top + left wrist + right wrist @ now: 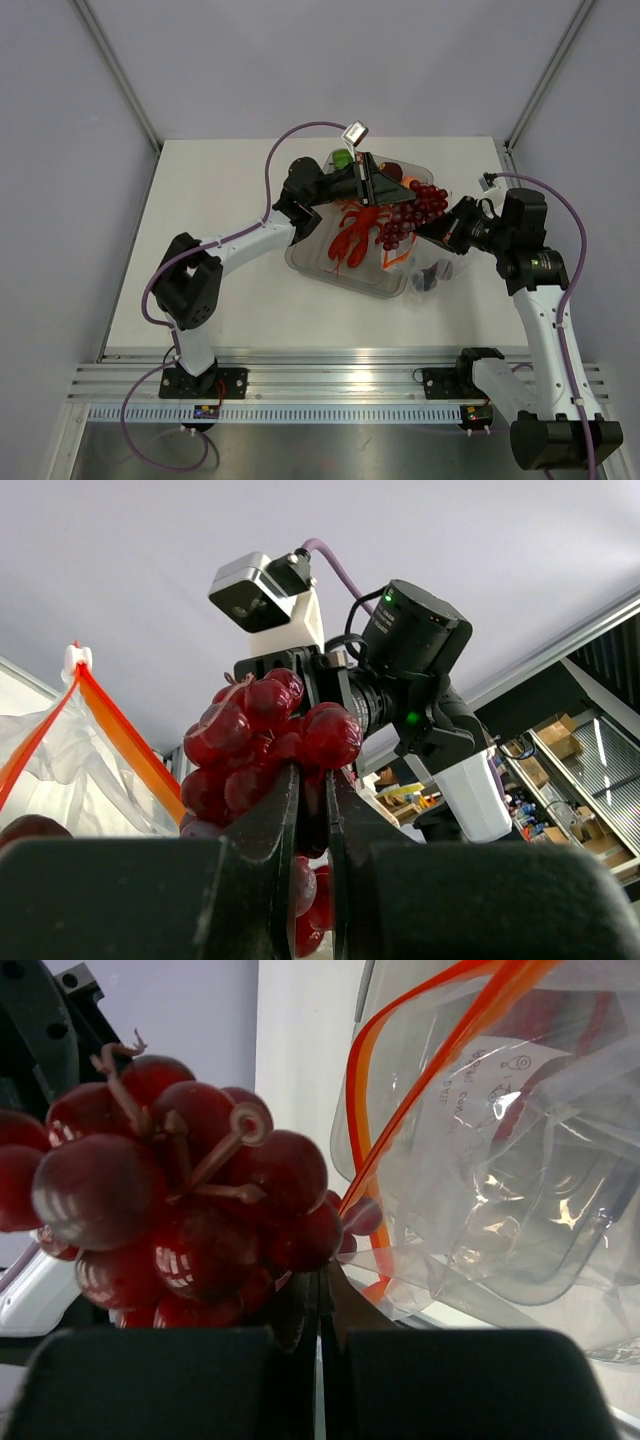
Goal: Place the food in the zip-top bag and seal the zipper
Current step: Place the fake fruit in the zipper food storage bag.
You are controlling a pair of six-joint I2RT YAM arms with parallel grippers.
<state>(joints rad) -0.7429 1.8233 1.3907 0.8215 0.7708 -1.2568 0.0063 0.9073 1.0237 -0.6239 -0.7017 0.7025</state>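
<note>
Grapes [415, 208] hanging in the air over the clear tray [297, 262], left gripper [312, 777] pinching the bunch in narrow jaws. Right gripper [320, 1282] sitting fully closed just beside the grapes, zip-top bag [500, 1160] hanging next to it, red-orange zipper [415, 1075] parted. Red lobster [353, 238] lying in the tray

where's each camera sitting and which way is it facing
Top external: above and behind the bases, looking down on the table; left arm and right arm both show.
Left wrist: on the left arm, tilted up past its fingers at the grapes, right arm behind.
Right wrist: on the right arm, looking past its shut fingers at grapes and zip-top bag.
Shared: both wrist views show grapes and zipper.
</note>
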